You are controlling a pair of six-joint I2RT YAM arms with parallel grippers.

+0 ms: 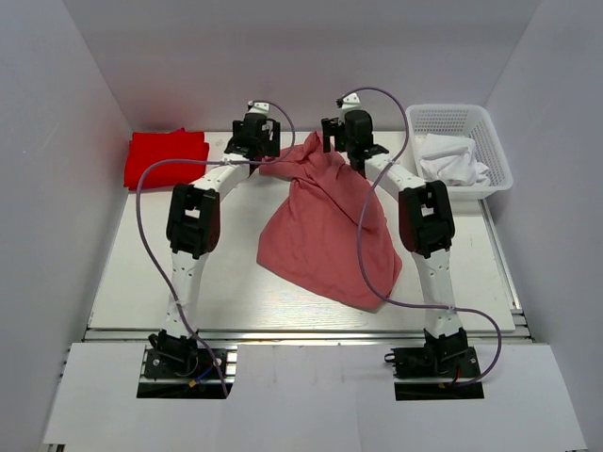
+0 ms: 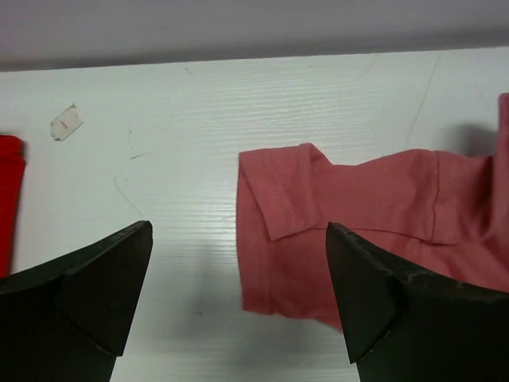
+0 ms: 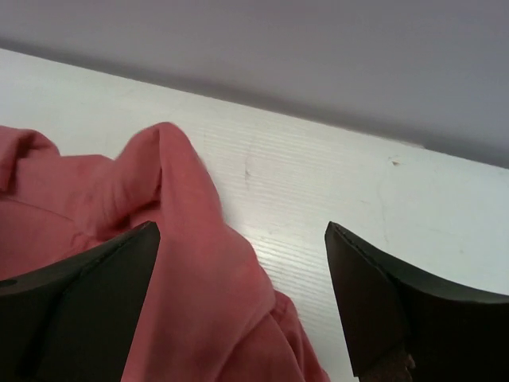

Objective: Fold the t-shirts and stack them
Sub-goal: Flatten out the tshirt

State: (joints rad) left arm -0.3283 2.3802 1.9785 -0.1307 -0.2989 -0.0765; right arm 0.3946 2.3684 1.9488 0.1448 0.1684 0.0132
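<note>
Your left hand point(image 2: 238, 239) and right hand point(image 3: 242, 239) both gape apart by the pink t-shirt point(image 1: 325, 226), crumpled on the tabletop point(image 1: 141, 273). The red t-shirt point(image 1: 165, 157) lies folded far-left, and the mesh basket point(image 1: 499, 155) holds white cloth point(image 1: 452, 158).

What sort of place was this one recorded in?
Probably a lab robot cell: plain white panels box in the table, left arm and right arm bolted at its edge, pink t-shirt laid out.

A white ribbed desk point(image 1: 160, 273) bears a crumpled dusty-pink cloth tee point(image 1: 325, 231). A folded red cloth tee point(image 1: 165, 157) lies far left — a white plastic mesh basket point(image 1: 450, 111) far right.
</note>
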